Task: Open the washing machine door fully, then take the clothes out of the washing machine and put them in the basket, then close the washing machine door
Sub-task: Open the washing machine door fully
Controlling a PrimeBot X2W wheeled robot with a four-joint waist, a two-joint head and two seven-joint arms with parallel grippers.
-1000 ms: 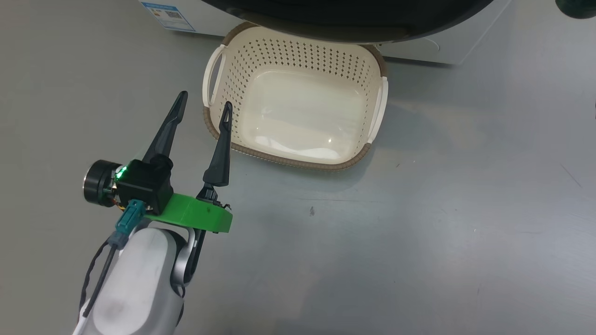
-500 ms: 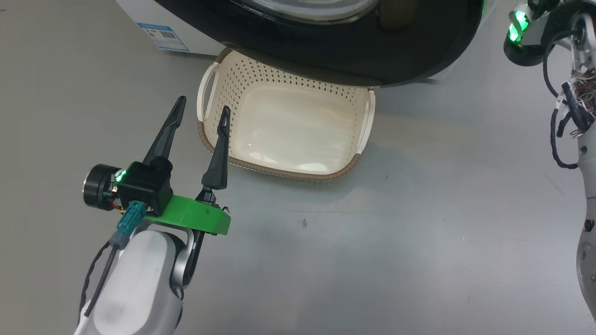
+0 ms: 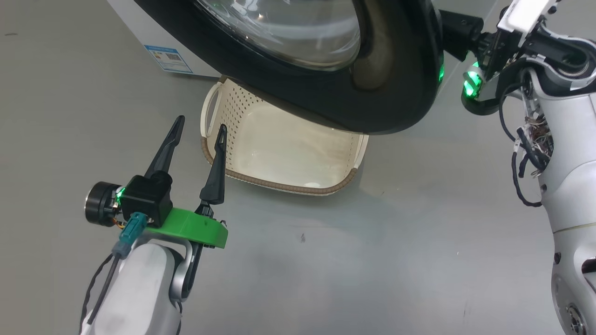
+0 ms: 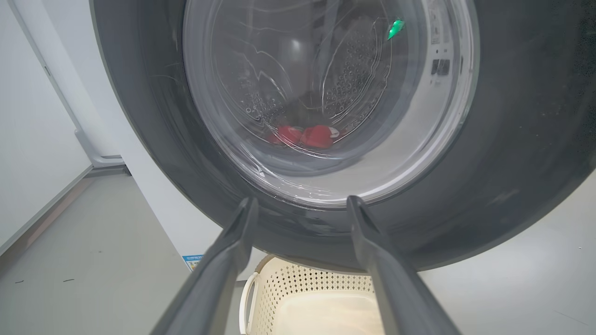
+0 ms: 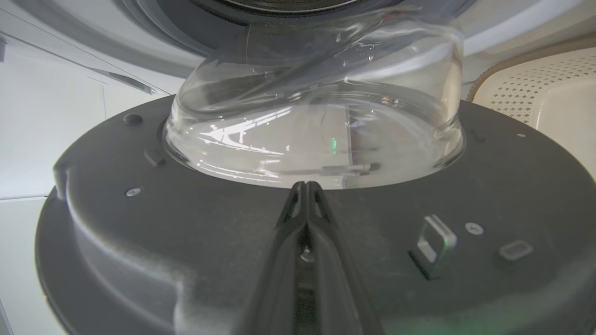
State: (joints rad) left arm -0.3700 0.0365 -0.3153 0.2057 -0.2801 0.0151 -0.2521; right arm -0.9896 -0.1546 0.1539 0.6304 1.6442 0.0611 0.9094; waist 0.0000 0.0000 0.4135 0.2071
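Observation:
The washing machine door (image 3: 372, 93), a black rim around a clear glass bowl, stands partly open over the basket (image 3: 288, 186). My right gripper (image 5: 305, 187) is shut, and its fingertips lie on the door's grey inner face just below the glass bowl (image 5: 316, 125). In the head view the right wrist (image 3: 479, 51) sits at the door's right edge, with the fingers hidden behind the rim. My left gripper (image 3: 200, 125) hangs open and holds nothing, beside the basket's left rim. Red clothes (image 4: 307, 136) show through the glass inside the drum. The cream basket (image 4: 316, 302) holds nothing.
The white washing machine (image 3: 146, 28) with its blue label (image 3: 168, 58) stands at the far left behind the door. Grey floor (image 3: 372, 260) spreads in front of the basket. A white wall panel (image 4: 37, 116) rises left of the machine.
The door has swung further open, so it fills more of the picture and covers more of the basket. The right arm has come into view at the door's edge. The left gripper stays open.

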